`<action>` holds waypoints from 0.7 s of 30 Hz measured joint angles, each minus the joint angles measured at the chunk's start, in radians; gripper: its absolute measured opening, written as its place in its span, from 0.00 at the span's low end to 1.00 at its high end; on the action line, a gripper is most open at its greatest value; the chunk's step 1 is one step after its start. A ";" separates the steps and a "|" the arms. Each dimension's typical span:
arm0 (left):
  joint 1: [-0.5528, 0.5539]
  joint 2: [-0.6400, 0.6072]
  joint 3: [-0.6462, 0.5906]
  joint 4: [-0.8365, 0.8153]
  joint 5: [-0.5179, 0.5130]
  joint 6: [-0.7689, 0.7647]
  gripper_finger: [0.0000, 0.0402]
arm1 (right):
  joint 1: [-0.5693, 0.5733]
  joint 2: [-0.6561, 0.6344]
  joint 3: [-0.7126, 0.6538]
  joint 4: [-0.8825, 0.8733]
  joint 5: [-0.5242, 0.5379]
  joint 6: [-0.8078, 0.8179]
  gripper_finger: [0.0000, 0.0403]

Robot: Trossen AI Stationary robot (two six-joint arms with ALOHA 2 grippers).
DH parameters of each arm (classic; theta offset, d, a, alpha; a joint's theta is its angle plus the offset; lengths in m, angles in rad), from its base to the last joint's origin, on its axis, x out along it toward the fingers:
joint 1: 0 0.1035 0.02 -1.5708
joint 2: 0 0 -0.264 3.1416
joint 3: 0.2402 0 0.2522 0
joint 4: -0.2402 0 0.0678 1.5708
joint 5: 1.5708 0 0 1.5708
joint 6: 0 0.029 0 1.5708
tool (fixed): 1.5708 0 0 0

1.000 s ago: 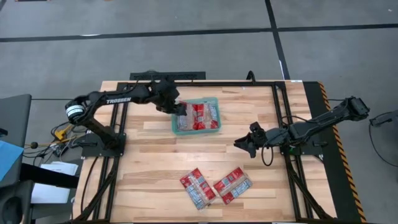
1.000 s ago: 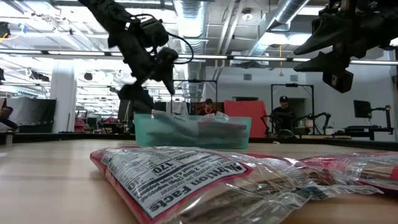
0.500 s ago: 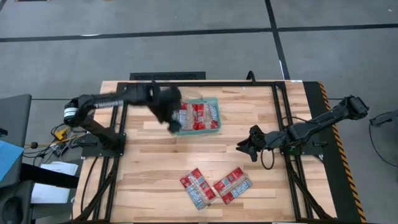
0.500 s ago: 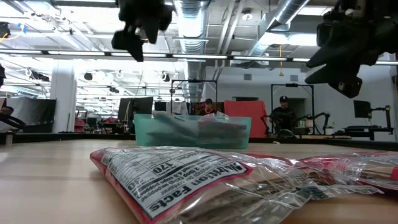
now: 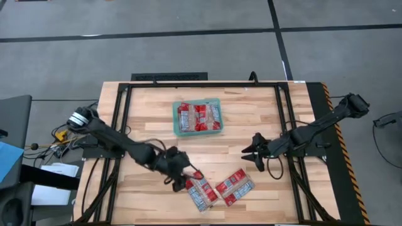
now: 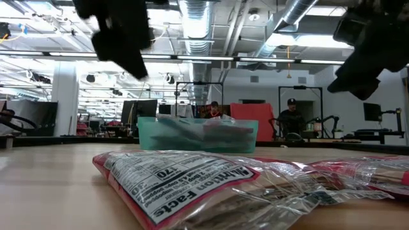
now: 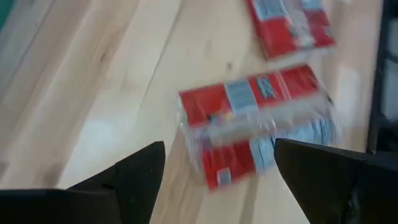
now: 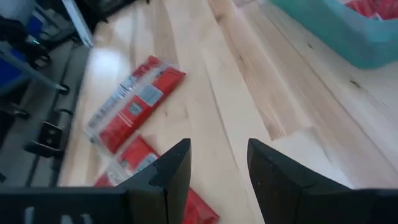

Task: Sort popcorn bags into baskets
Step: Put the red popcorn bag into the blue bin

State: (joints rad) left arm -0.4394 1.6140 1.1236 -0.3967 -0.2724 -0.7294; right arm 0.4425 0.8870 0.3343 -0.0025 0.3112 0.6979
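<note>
the left gripper (image 5: 188, 176), jaws wide and empty, hung at the near popcorn bag (image 5: 199, 190): light, floppy, slippery film, likely best pinched across its edge.

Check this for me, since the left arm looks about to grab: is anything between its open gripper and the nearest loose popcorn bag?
Nothing visible. The left gripper is open over bare table, facing the nearest popcorn bag.
</note>
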 joint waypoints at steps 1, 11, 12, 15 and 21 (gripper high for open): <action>-0.004 0.026 0.001 0.016 -0.022 -0.027 0.72 | -0.003 0.006 -0.001 -0.009 -0.001 -0.001 0.45; -0.001 0.292 0.030 0.146 0.008 -0.090 0.72 | -0.006 0.095 -0.001 -0.006 -0.024 0.001 0.44; 0.006 0.305 0.038 0.144 -0.001 -0.083 0.72 | -0.006 0.102 -0.001 -0.006 -0.025 0.001 0.45; 0.025 0.318 0.045 0.147 -0.023 -0.090 0.72 | -0.004 0.114 -0.001 -0.002 -0.026 0.008 0.46; 0.062 0.317 0.029 0.122 0.031 -0.093 0.68 | -0.004 0.116 -0.001 -0.005 -0.028 0.008 0.47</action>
State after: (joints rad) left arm -0.3775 1.9312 1.1523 -0.2749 -0.2418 -0.8227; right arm 0.4381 1.0027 0.3332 -0.0074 0.2836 0.7059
